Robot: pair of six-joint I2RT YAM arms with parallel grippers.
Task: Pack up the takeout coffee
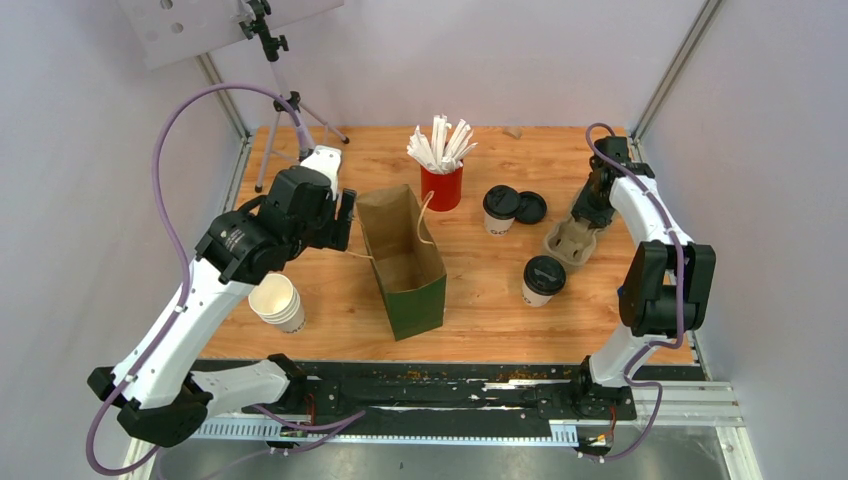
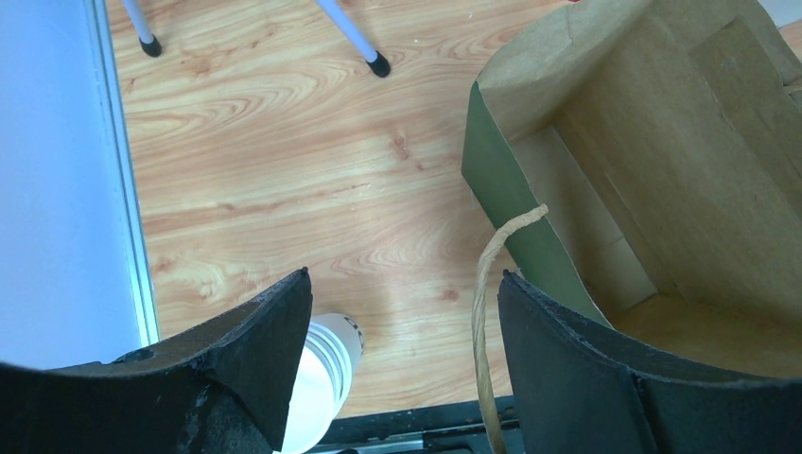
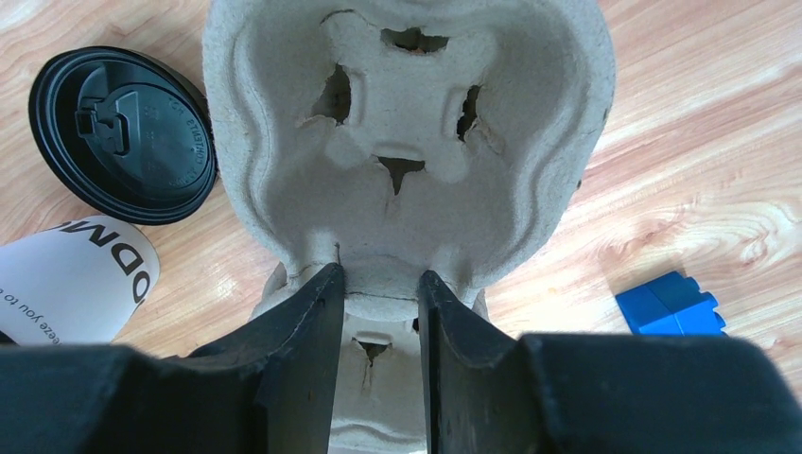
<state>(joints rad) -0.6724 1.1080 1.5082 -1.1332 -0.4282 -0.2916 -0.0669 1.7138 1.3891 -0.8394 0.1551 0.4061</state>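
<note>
**Right claw grips the cup carrier; both coffees stand outside the bag**

Your right gripper (image 3: pixel 383 279) is at the far right side of the wooden table (image 1: pixel 480 305). Its two fingers are closed on the middle ridge of the grey pulp cup carrier (image 3: pixel 407 123), one finger on each side and touching it. Just beside the carrier a loose black lid (image 3: pixel 121 132) lies flat on the wood. On the other side, a little apart, you see a small blue block (image 3: pixel 671 305).

Your left gripper (image 2: pixel 405 275) hangs at the left wall of the green paper bag (image 1: pixel 405 265), near its open mouth. Its jaws stand wide apart and clamp nothing. The bag's twine handle (image 2: pixel 484 284) passes between them, close to the right finger. The bag stands upright in the middle of the table.

You have two lidded cups, both upright on the table and to the right of the bag. The near takeout coffee (image 1: pixel 542 280) stands between the bag and the carrier. The far takeout coffee (image 1: pixel 500 208) stands just beside the loose lid, with the red cup of white sticks (image 1: pixel 441 185) on its left.

A stack of white paper cups (image 1: pixel 278 302) stands to the left of the bag, close under your left arm. A tripod (image 1: pixel 290 130) stands at the far left corner.
</note>
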